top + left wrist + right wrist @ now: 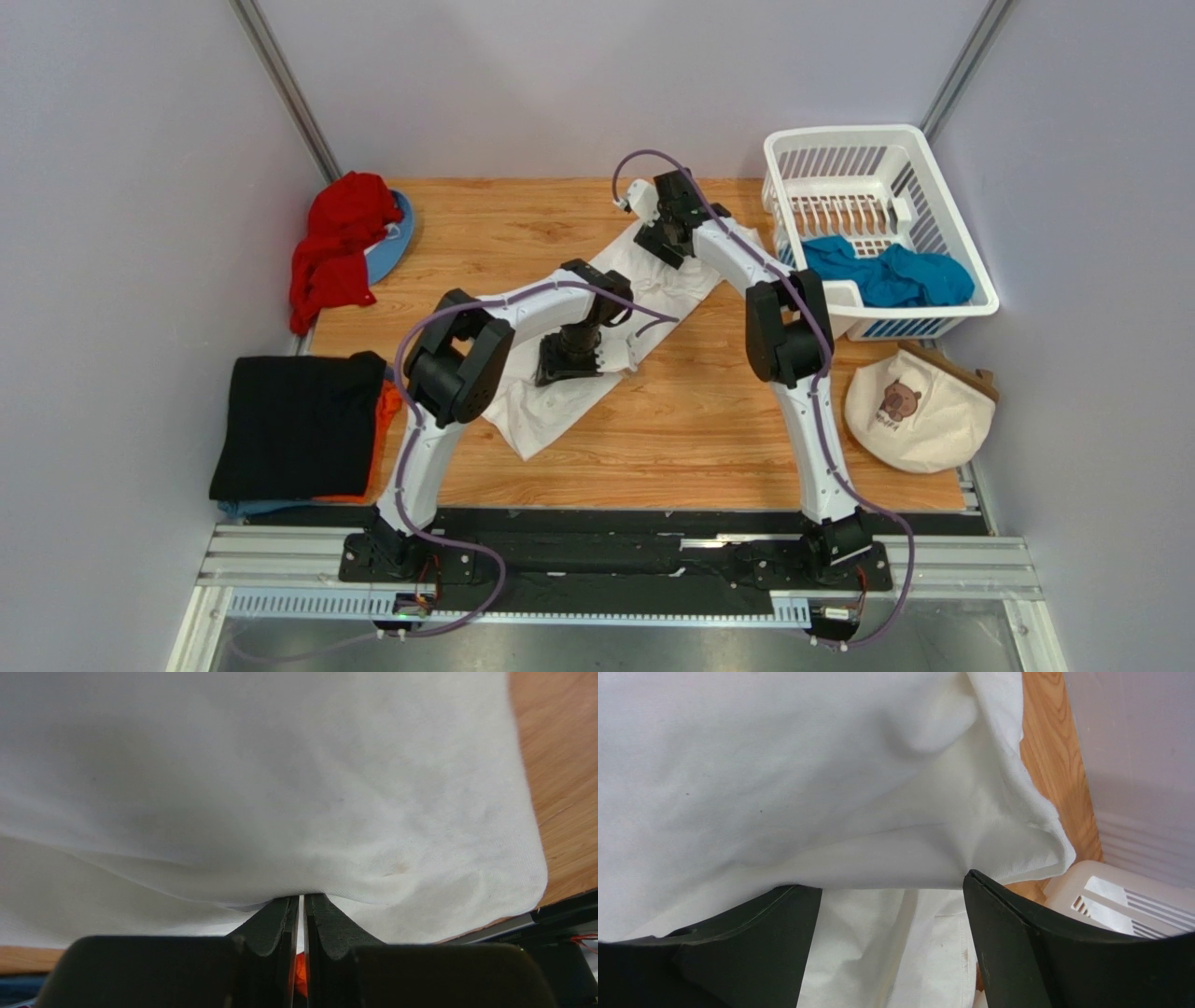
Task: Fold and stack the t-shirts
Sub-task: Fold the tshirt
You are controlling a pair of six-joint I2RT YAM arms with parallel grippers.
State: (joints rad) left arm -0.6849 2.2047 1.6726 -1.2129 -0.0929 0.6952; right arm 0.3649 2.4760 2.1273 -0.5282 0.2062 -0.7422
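Note:
A white t-shirt [554, 399] lies crumpled in a diagonal strip across the middle of the wooden table; its red print is hidden. My left gripper [572, 361] is down on its middle, and the left wrist view shows the jaws [302, 899] shut on a fold of the white cloth [281, 777]. My right gripper [657, 235] is at the shirt's far end, open, its jaws [889, 882] wide apart over white cloth [773, 763]. A folded black t-shirt [299, 423] lies at the left on an orange one [387, 410]. A teal t-shirt [891, 275] lies in the basket.
A white plastic basket [842, 147] stands at the back right, close to my right arm. A cream bag with a bear picture [919, 409] lies at the right edge. A red cloth [337, 249] is heaped on a blue thing at the back left.

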